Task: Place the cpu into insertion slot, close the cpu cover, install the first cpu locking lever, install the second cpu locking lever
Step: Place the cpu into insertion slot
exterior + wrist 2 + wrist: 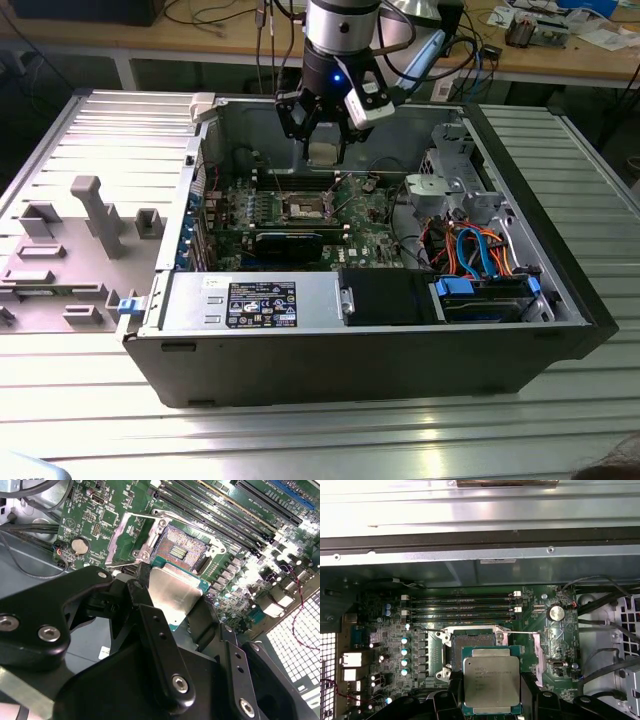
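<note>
Inside the open computer case [350, 372], the hand [492, 700] grasps the chip [491, 680] by its edges, metal face up, over the empty socket [472, 641].

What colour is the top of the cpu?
The cpu is dull silvery grey on top, green-edged; best seen in the first wrist view.

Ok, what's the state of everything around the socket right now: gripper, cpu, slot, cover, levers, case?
gripper: shut on the cpu.
cpu: held flat above the motherboard, not seated.
insertion slot: empty, contacts exposed.
cpu cover: swung open.
locking levers: unlatched, swung out to the sides.
computer case: lying on its side, open on top.
</note>
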Robot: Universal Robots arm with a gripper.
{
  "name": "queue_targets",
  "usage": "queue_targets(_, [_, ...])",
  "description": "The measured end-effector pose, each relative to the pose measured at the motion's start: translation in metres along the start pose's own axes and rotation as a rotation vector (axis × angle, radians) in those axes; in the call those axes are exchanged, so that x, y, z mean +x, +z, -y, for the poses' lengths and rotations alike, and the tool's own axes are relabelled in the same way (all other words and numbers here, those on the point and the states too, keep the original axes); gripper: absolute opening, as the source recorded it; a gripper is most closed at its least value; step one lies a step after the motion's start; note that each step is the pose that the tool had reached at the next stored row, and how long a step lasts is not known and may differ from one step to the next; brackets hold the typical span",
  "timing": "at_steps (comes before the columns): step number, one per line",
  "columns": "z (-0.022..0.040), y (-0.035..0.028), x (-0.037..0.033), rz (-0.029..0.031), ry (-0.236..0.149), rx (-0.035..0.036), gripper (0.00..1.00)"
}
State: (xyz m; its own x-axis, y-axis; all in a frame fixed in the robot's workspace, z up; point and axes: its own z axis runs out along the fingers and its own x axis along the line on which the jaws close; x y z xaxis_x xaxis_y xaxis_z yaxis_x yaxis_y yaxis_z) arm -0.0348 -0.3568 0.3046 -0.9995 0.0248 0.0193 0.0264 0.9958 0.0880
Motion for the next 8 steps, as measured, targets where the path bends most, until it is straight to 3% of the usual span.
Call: queue_targets(8, [0.0003,0.0039,0.0002,-0.0001,0.000,0.0000,0.55])
